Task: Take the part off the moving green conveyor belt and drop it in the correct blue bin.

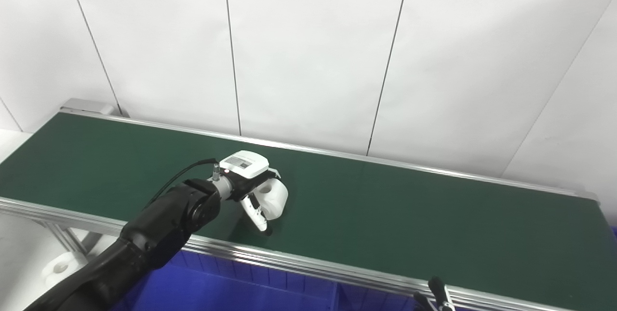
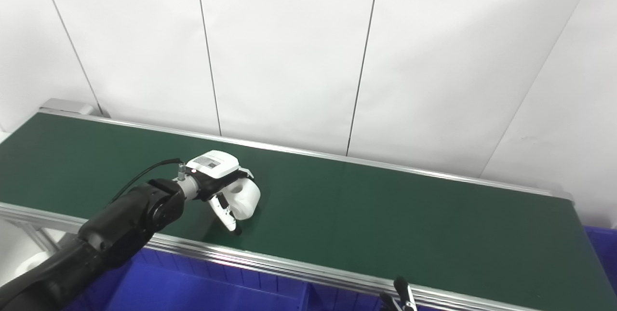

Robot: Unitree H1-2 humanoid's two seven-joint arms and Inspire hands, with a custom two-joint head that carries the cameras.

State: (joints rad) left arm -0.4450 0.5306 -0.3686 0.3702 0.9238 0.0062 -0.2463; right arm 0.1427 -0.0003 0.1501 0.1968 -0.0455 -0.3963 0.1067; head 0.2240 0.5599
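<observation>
Left hand [image 1: 250, 181] of mine clamped around the white part [image 1: 274, 198], low over the belt [image 1: 409, 214], near edge.

Left hand [image 1: 250, 183] is out over the green conveyor belt [image 1: 409, 214], fingers wrapped around a white part [image 1: 274, 197] with a round hole in it, near the front rail. Blue bin [image 1: 231, 287] sits right below that rail. Right hand [image 1: 436, 296] barely peeks in at the bottom edge, can't tell its pose.
</observation>
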